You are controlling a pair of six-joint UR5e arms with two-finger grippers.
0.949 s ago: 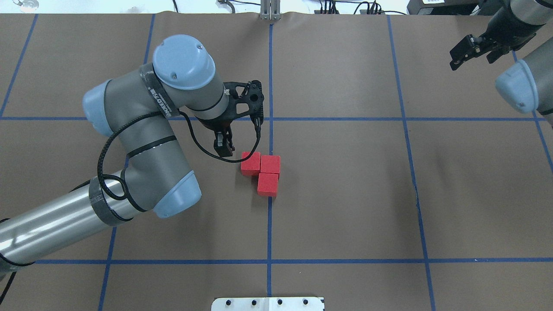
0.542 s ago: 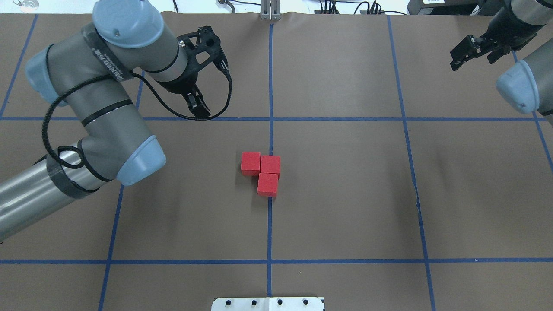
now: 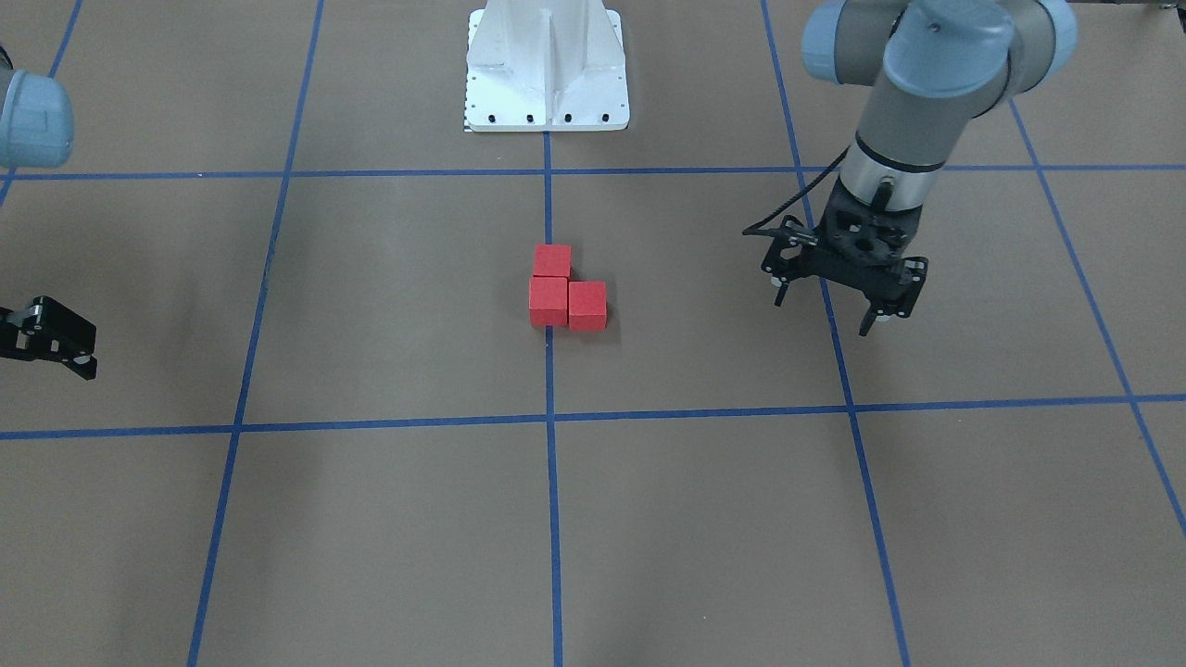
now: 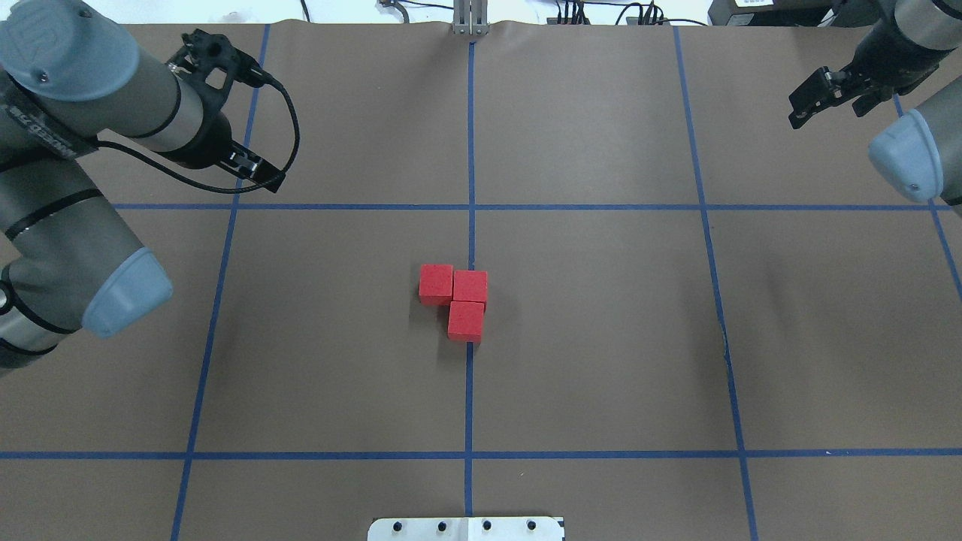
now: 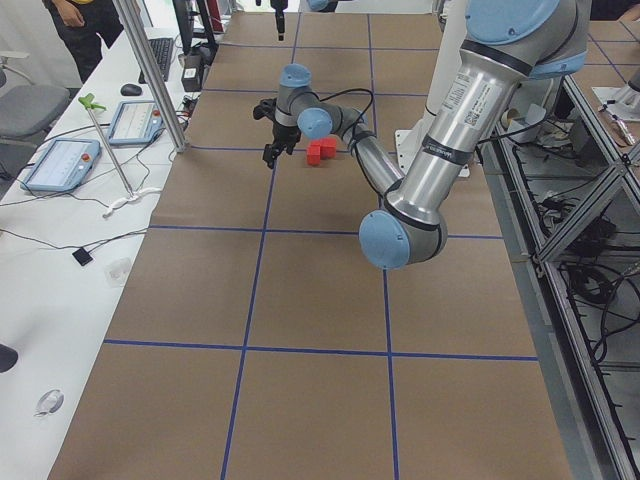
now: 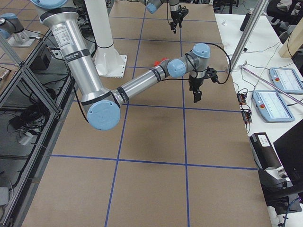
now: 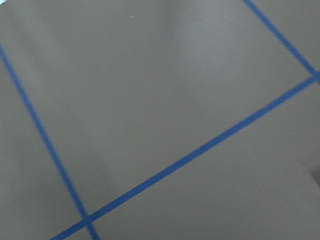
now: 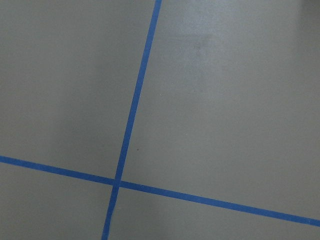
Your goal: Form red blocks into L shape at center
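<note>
Overhead exterior: red blocks (image 4: 470,287) are seen touching in an L astride the blue tape line (image 4: 469,391).
Left gripper (image 3: 823,313): fingers spread, well apart from the blocks, left of that line.
Right gripper (image 4: 823,101): fingers spread, well apart, right of it.

We see matte red blocks (image 4: 470,288) on a smooth, matte brown paper floor (image 4: 601,361) crossed by blue tape (image 4: 468,398), and a glossy white metal base (image 3: 547,65)

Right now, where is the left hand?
The left hand hovers at the overhead view's upper left, beside a blue tape crossing, well apart from the red blocks.
</note>
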